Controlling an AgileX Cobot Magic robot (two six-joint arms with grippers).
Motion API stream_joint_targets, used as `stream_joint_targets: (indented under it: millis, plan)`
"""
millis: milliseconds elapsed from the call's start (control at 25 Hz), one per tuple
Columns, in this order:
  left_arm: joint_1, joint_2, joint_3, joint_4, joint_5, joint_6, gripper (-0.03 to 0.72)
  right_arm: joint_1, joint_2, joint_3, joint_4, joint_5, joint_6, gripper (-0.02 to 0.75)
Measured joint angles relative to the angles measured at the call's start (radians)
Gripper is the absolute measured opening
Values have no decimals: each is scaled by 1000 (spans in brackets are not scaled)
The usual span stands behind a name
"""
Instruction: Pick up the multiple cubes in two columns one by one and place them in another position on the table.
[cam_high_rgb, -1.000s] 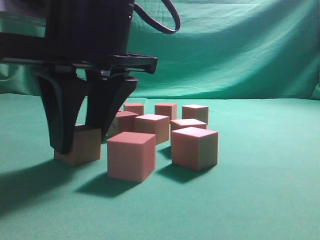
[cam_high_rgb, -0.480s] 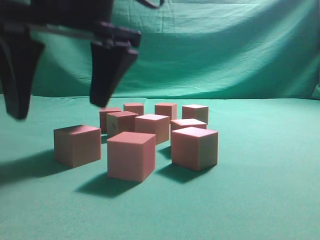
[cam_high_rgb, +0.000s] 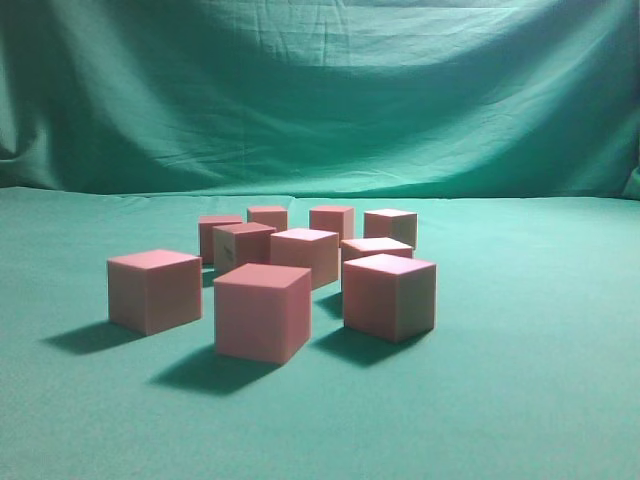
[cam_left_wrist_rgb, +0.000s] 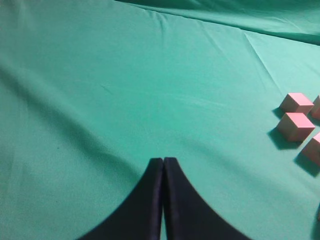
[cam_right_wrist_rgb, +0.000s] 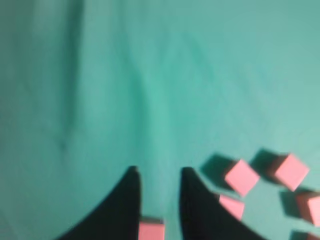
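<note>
Several pinkish-red cubes stand on the green table. One cube sits apart at the front left, two more stand in front, and the others cluster behind. No gripper shows in the exterior view. My right gripper is open and empty, high above the cloth, with one cube lying below between its fingers and more cubes to its right. My left gripper is shut and empty over bare cloth, with cubes far to its right.
A draped green cloth backdrop hangs behind the table. Green cloth stretches to the left, right and front of the cube group.
The gripper let go of the front-left cube, opened, rose and left the exterior view. The cube stays where it was set down.
</note>
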Motion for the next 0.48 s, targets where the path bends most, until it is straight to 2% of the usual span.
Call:
stream_joint_targets:
  millis: [80,200,480]
  plan:
    - [0,0,0,0,0,0,0,0,-6,-82,4,7,24,88]
    - [0,0,0,0,0,0,0,0,-39,-165,11,19,32,0]
    - [0,0,0,0,0,0,0,0,-241,-192,-8,38,34,0]
